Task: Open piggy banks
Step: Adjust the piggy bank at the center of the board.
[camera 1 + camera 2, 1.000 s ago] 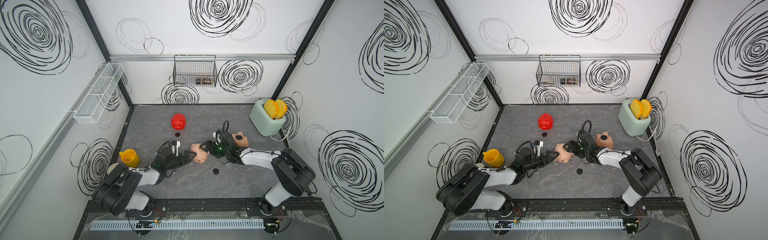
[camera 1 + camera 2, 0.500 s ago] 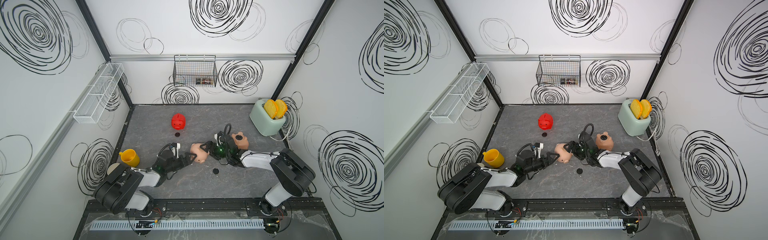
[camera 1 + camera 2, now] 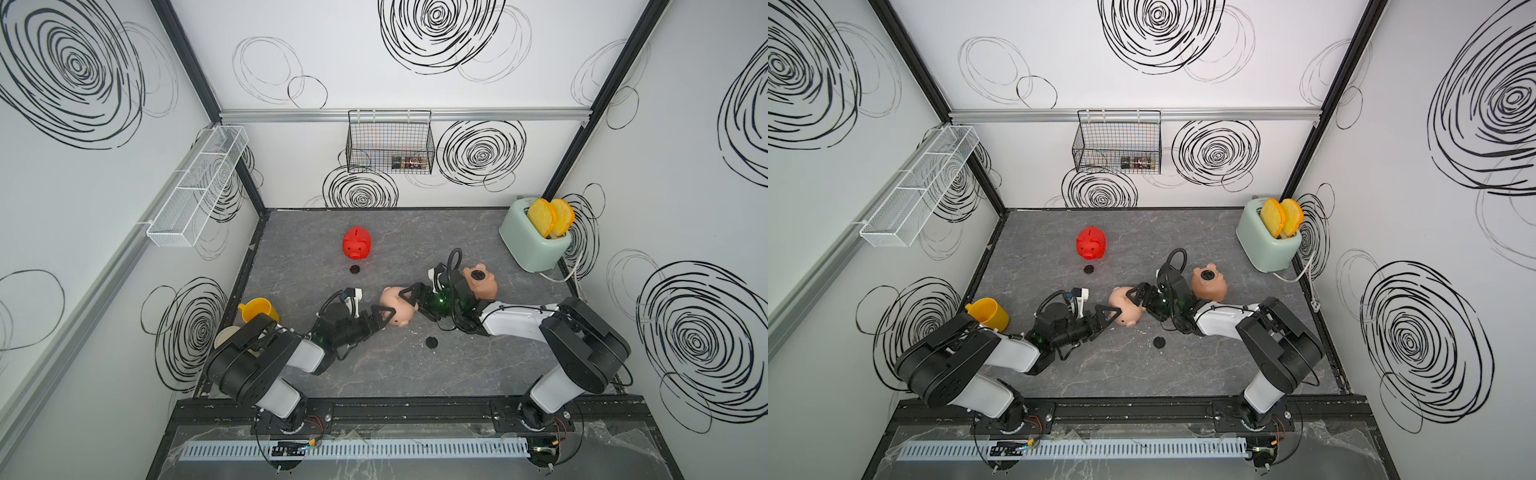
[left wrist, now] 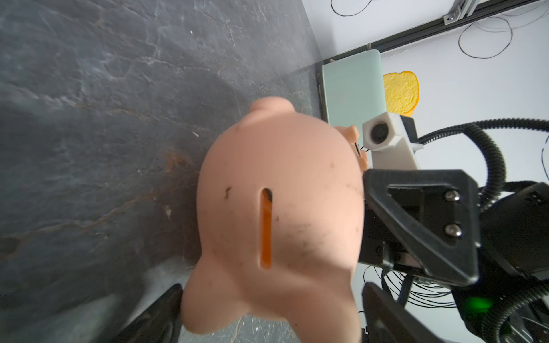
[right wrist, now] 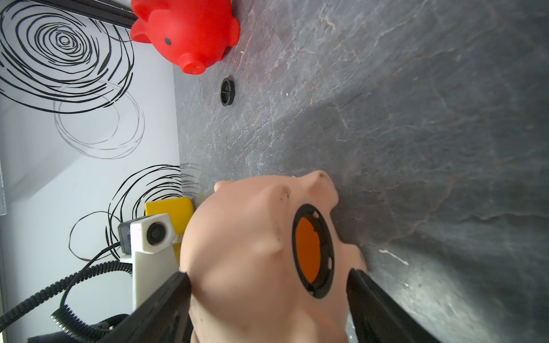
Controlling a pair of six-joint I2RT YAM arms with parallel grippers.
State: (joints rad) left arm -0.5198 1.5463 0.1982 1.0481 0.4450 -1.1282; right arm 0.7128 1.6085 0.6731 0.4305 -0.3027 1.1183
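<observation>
The pale pink pig [image 3: 394,302] lies on its side near the middle of the table [image 3: 415,374]. Its coin slot [image 4: 266,228] faces my left arm and its belly faces my right arm. In the right wrist view the black ring of the belly hole [image 5: 297,225] has no plug in it, and I see the orange inside. So I judge this pig is already open.

My left claw [image 3: 386,318] comes at it from the left and my right claw [image 3: 411,301] from the right. Both stand spread wide, with one finger on each side of the body. The tips are right at the skin, but I cannot tell whether they press on it or only stand around it.

A loose black plug [image 3: 431,343] lies on the table just near of the pig, a little to the right. The red pig [image 3: 356,244] stands farther away to the left, with another plug [image 3: 354,269] lying just in front of it, so I think it is open too.

The peach-tan pig [image 3: 482,284] sits belly up, just right of my right wrist. A dark round thing shows on its belly, and I cannot tell if it is a plug or a hole. With two plugs on the table, I believe that one is the last. The next move asks me to leave the pink pig resting and bring my right claw over to it.
</observation>
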